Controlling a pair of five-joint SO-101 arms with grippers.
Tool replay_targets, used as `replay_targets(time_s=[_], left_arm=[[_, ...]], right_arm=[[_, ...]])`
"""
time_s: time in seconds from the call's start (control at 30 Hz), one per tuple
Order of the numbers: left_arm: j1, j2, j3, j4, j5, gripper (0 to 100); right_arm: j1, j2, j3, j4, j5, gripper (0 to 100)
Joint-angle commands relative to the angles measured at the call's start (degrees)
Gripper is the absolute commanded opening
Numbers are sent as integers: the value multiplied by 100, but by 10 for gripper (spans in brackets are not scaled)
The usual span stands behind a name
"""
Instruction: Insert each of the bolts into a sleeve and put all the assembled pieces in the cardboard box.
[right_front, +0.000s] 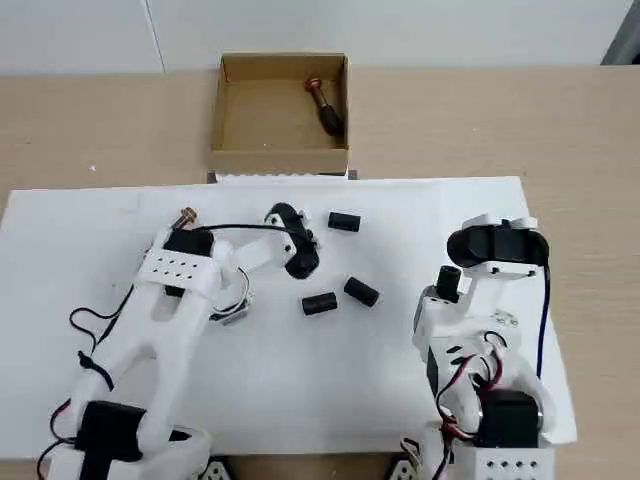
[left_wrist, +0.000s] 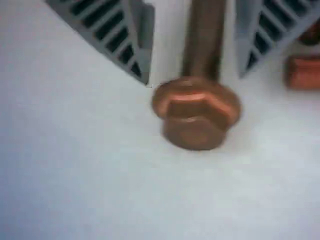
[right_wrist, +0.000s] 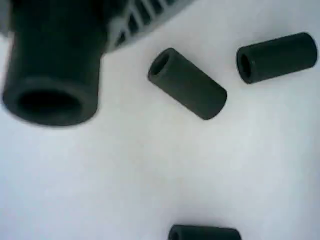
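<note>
Up close, your left wrist view gives you the detail that matters. The left gripper (left_wrist: 194, 72) stands wide, one ribbed finger on each side of a copper bolt (left_wrist: 196, 112), with gaps showing between the fingers and the shank, so it is straddling and not pinching. The bolt's flanged hex head faces the camera over the white sheet (left_wrist: 75, 165). A second copper piece (left_wrist: 302, 71) sits just beside one finger, too blurred for you to name.

From the high view you get the layout instead. The left arm (right_front: 165, 330) stretches from the sheet's near left corner toward its far edge, over the left half. A bolt head (right_front: 187, 215) pokes out just past it — whether that is the straddled one, you cannot tell. The right arm (right_front: 480, 330) stands folded at the near right corner. Its right gripper (right_front: 448, 290) is clamped on a black sleeve (right_wrist: 50, 70), which in the right wrist view hangs clear of the paper with its bore open toward the camera.

Three loose sleeves (right_front: 361, 291) lie on their sides around the sheet's middle, apart from one another. The cardboard box (right_front: 235, 110) sits on the table (right_front: 100, 120) just past the middle of the sheet's far edge, and one assembled piece (right_front: 326, 106) lies inside near its right wall.
</note>
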Motion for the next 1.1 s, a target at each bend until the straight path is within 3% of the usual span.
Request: replay_targets(time_s=[0.0,0.5,0.7,0.9,1.07], left_arm=[[53,-9,75,-316,-44,75],[26,1055,-154,-501,-44,71],[35,1108,-541,-440,-44,6],[132,1099,-1200,448,0,5],[422,730,-1930,985,747,5]], right_arm=[[57,-40,-53,-163,62,3],[57,-48,-53,-119,211,3],[57,-48,-88,-154,255,3],[57,-57,-466,-40,255,3],[48,-57,-651,-13,264,3]])
